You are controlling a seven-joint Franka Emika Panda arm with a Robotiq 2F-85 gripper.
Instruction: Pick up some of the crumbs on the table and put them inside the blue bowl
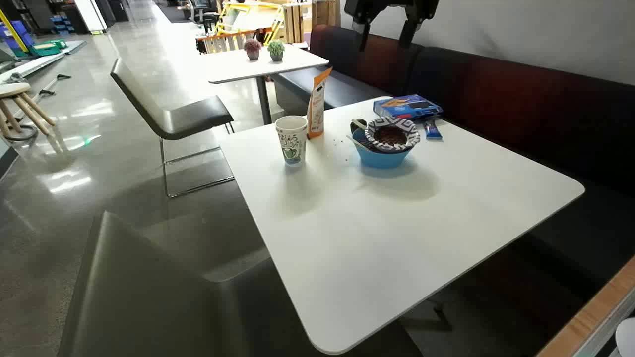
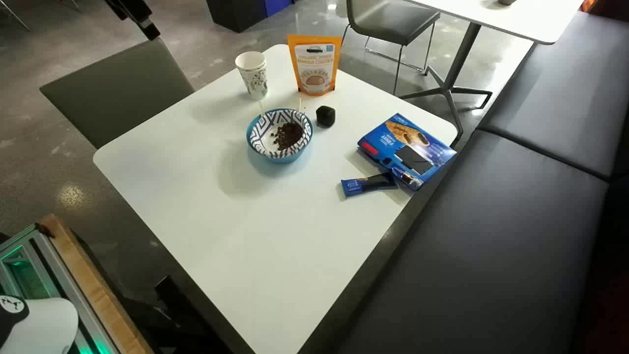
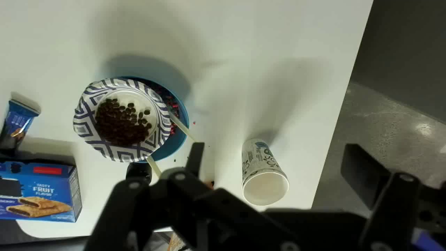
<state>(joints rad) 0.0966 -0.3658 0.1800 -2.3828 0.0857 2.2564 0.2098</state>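
In the wrist view, the hand (image 3: 274, 150) has its fingers (image 3: 195, 158) wide apart, nothing between them. A few crumbs (image 3: 194, 122) lie on the counter (image 3: 296, 28) just beside the blue bowl (image 3: 172, 144), on the side toward the cup (image 3: 261, 157). They look light and probably brittle (dry, at a guess), so a gentle, low pinch around the middle of one should suit. They are too tiny to show a long axis.

In an exterior view, they lie nearer the counter's far edge than its near corner; the blue bowl is round and faces up, a paper bowl (image 1: 411, 131) resting in its mouth.

In an exterior view, the blue bowl (image 2: 290, 158) sits toward the counter's top corner, and the hand shows beyond the upper-left edge, its spread unclear there.
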